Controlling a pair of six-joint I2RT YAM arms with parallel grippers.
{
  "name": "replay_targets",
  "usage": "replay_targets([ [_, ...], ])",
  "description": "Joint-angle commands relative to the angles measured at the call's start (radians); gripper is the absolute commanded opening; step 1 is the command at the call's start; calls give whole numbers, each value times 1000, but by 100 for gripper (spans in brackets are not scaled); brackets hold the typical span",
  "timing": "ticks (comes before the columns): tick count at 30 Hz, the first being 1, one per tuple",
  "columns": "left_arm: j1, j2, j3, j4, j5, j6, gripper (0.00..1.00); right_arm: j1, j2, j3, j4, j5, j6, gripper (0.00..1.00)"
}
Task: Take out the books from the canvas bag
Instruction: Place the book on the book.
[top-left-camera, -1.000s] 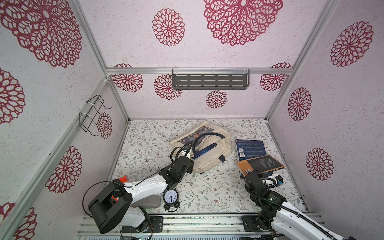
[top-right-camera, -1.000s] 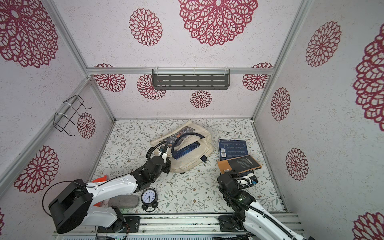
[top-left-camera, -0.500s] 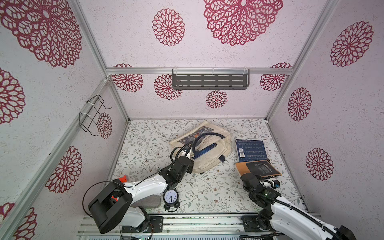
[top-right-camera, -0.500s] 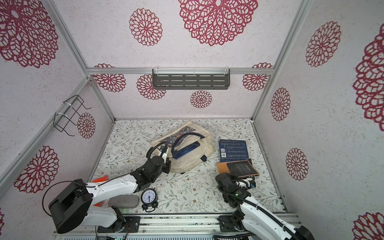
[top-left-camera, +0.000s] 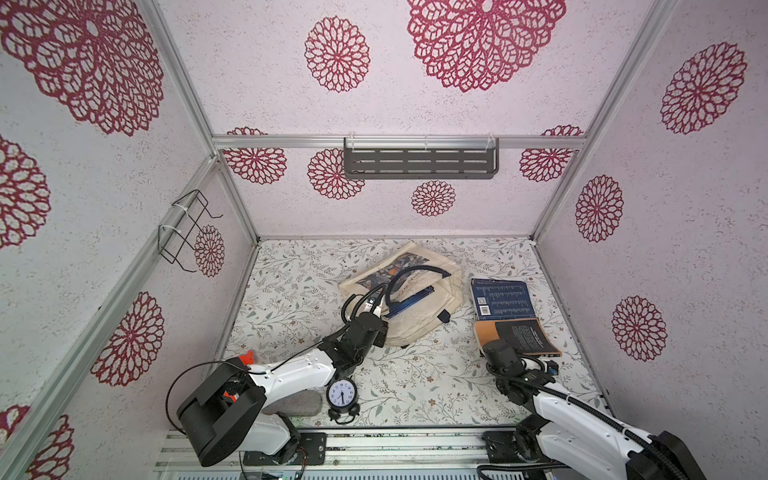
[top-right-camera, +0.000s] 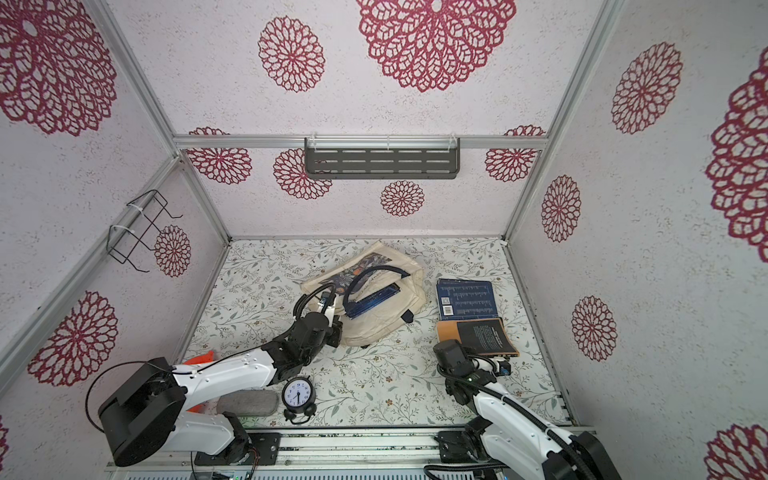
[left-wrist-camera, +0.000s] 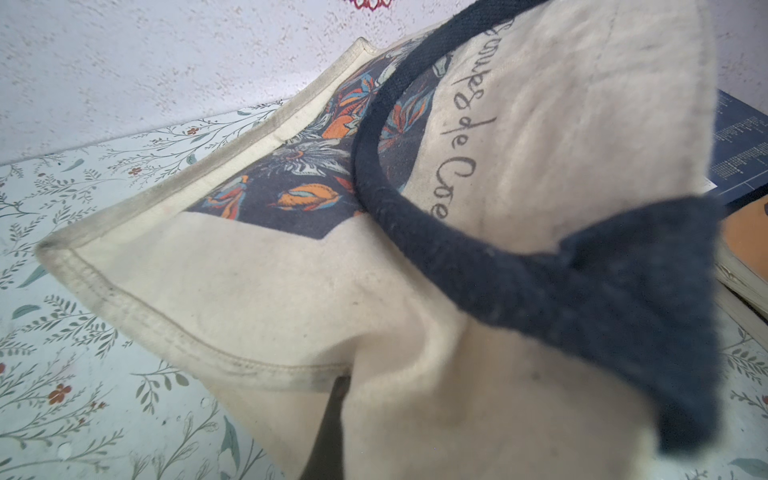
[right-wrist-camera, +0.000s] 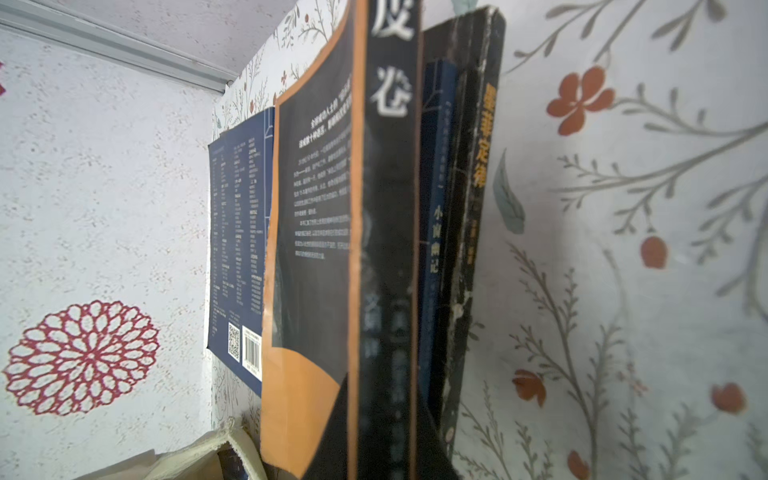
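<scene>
Your left gripper (top-left-camera: 376, 328) is clamped shut on the canvas bag (top-left-camera: 419, 328) at its near rim. A navy book (top-left-camera: 409, 301) lies in the bag's mouth. Beside the bag, your right gripper (top-left-camera: 490, 347) pinches the orange-and-black book (top-left-camera: 523, 336) by a corner.

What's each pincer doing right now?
Left pincer: closed on the bag at its edge.
Right pincer: closed on the orange-and-black book at its corner.

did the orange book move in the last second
Yes. The orange book turned clockwise in a top view, its wall-side end swinging away from the navy book.
</scene>
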Motion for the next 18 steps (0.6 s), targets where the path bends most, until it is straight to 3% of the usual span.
replay_targets([
  [1,-13,10,30,5,-4,7,0,-24,26,-14,32,5,-10,3],
  [8,-14,10,31,1,-5,8,0,-50,34,-10,62,-39,-79,22],
  [14,-15,11,33,0,-6,8,0,-51,-21,-31,32,-91,-135,49],
  [18,-17,14,36,-3,-4,10,0,-54,-65,-59,19,-104,-164,59],
])
